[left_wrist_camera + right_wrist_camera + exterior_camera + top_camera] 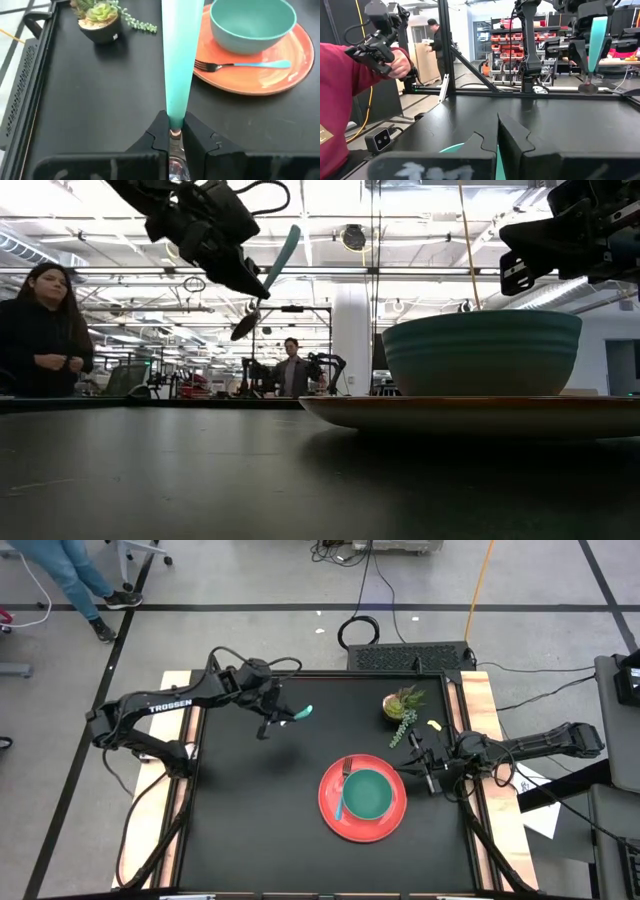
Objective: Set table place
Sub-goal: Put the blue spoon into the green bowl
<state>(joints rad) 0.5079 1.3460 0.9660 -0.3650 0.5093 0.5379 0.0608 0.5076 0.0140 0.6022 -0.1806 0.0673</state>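
Note:
My left gripper [277, 718] hangs above the far left part of the black table [250, 810], shut on a teal-handled metal spoon [303, 712]. The spoon also shows in the low view [281, 256] and in the left wrist view [178, 60]. A round red plate [390, 825] lies on the table right of the middle. On it stand a teal bowl [370, 795] and a teal-handled fork [344, 790], which lies left of the bowl. My right gripper [425, 758] is shut and empty, raised just off the plate's far right rim. My left gripper pinches the spoon between its two fingers at the metal neck [174, 133], where the teal handle ends. The fingers slant down from the table's left. The spoon is lifted clear; its handle slants up past the fingertips and its bowl [245, 327] hangs below them.
A small green potted plant [401, 705] stands at the far right, close behind my right gripper. Pale wood strips [180, 790] run along both short sides. People stand beyond the table; a red sleeve [340, 95] shows in the right wrist view.

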